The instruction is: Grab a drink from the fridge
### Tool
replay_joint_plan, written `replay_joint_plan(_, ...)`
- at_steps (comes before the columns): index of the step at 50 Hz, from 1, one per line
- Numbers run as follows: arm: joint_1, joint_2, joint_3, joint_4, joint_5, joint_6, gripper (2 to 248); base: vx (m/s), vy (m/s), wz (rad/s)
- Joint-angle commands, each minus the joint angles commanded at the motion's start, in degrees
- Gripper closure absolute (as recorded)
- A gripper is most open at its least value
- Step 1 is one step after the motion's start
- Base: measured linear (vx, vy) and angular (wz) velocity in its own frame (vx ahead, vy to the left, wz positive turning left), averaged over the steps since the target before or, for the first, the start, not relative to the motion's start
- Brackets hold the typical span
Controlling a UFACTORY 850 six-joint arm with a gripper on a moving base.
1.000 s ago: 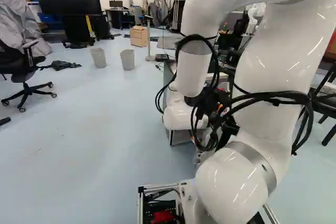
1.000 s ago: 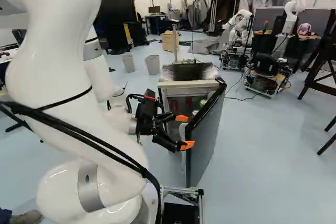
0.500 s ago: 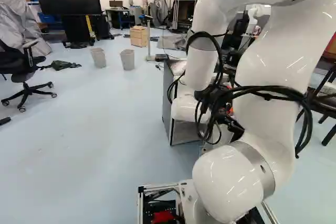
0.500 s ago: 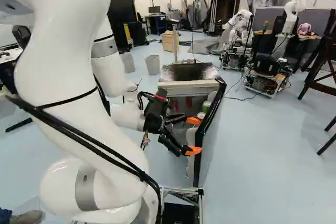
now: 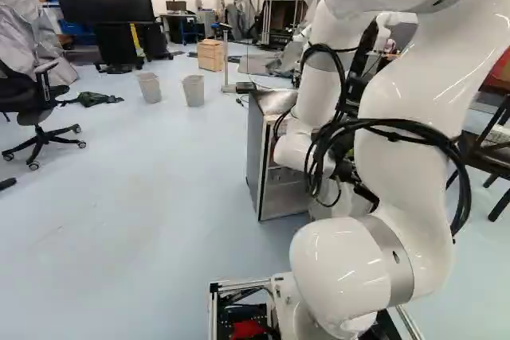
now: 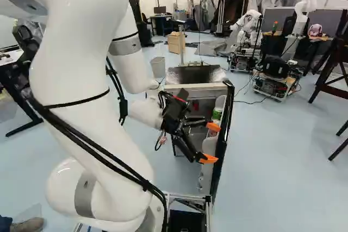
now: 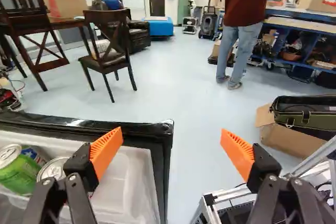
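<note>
The gripper (image 6: 211,143) stands at the inner side of the fridge door (image 6: 223,139) in the right base view. Its two orange-padded fingers are wide apart in the wrist view, and the gripper (image 7: 172,142) is open, holding nothing. The black corner of the door (image 7: 160,128) shows between the fingers; whether they touch it, I cannot tell. A green can (image 7: 20,171) and a silver-topped can (image 7: 53,168) sit upright in the white door bin, beside one finger. The small fridge (image 5: 279,189) stands with its door swung wide; the arm partly hides its inside.
Beyond the door, the wrist view has a wooden chair (image 7: 107,56), a standing person and a cardboard box (image 7: 286,132) with a bag. Another robot (image 6: 277,74) is past the fridge in the right base view. Two bins (image 5: 194,91) stand to the left of the fridge.
The fridge door has swung wider. My arm has moved rightward with it in both base views, and the gripper stayed open beside the door's inner side. The base has not moved.
</note>
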Motion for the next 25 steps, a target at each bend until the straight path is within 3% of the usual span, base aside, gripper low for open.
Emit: replay_joint_plan(25,-10.68,-3.57,-7.11,0.00,0.00,0.00,3,0.000,0.000,0.000)
